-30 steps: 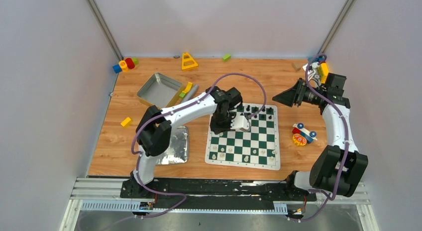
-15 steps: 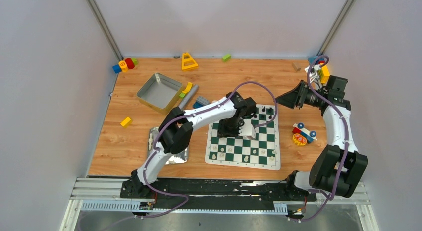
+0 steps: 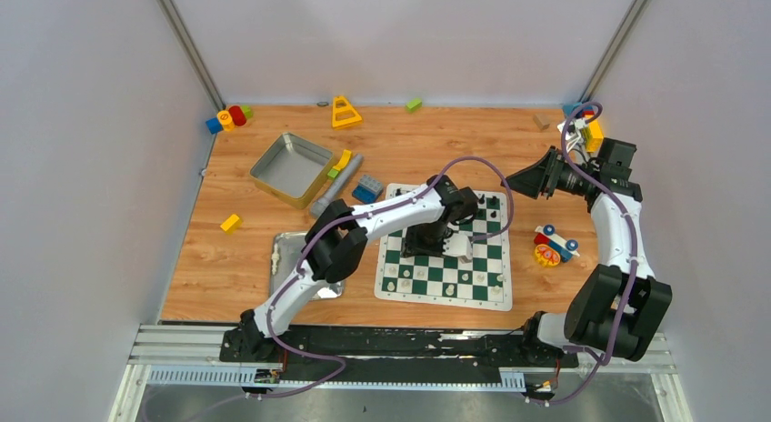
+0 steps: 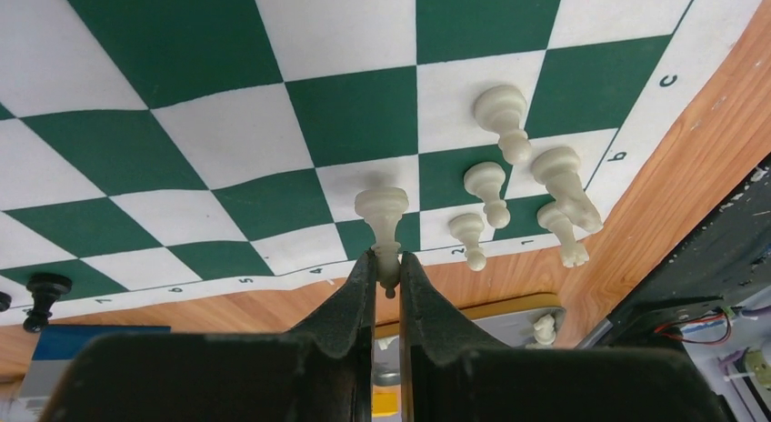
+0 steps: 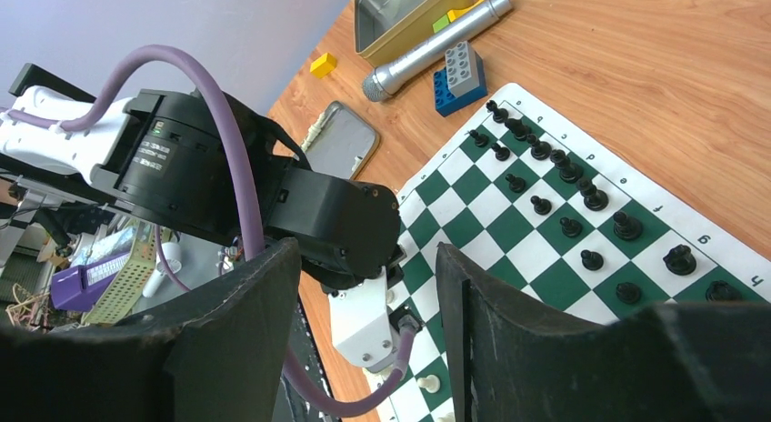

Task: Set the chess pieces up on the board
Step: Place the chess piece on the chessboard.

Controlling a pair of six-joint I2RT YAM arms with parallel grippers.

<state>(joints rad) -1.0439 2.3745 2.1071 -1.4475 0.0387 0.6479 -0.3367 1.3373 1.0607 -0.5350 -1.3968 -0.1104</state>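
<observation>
Over the middle of the board, top view: left gripper has swung in from its left edge; right gripper hangs off the far-right corner. Left wrist: fingers pinched narrow on a white piece, apparently not yet down, so placement is next. Right wrist: fingers half apart, empty; black pieces stand on the board's far rows.

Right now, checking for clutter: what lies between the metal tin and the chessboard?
Top view: a silver cylinder, a blue block, a yellow block and a green block.
</observation>
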